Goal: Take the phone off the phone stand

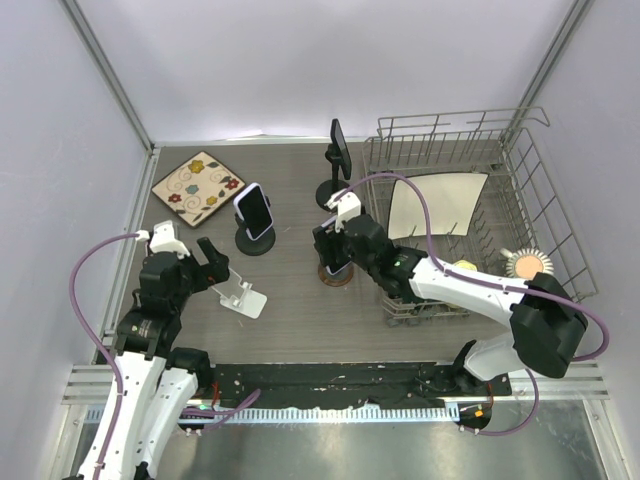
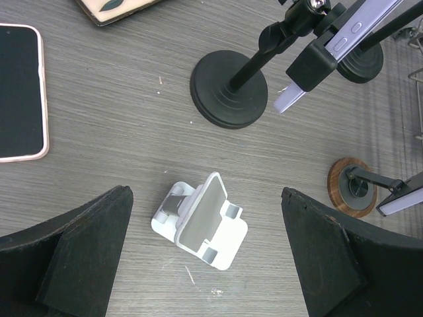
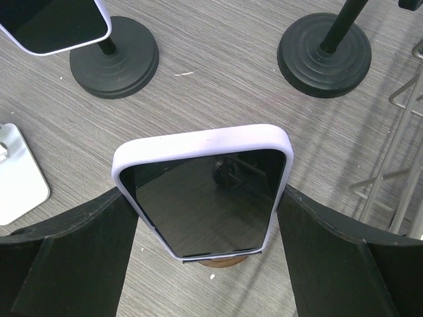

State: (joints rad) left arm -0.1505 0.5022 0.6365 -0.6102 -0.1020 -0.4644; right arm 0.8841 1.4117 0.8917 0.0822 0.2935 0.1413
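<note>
Phone (image 3: 205, 198) in lilac case, dark screen, leaning on round wood-based stand (image 3: 221, 261) near middle of bench (image 1: 290, 335). Flanked left and right by fingers (image 3: 79, 251) of right claw (image 3: 203, 191), tips just beside the case edges; cannot tell whether clenched on it or merely alongside. Left claw (image 2: 205, 193) released wide, hovering over empty white folding stand (image 2: 201, 221) at near left. Farther back, black round-based stand (image 3: 114, 58) carrying second phone (image 3: 56, 23).

Grey wood-grain table (image 1: 300, 320). Plain white walls (image 1: 300, 60) on three sides, metal posts (image 1: 108, 75) at both far corners. Bright light patch (image 1: 240, 137) at table's back edge.
</note>
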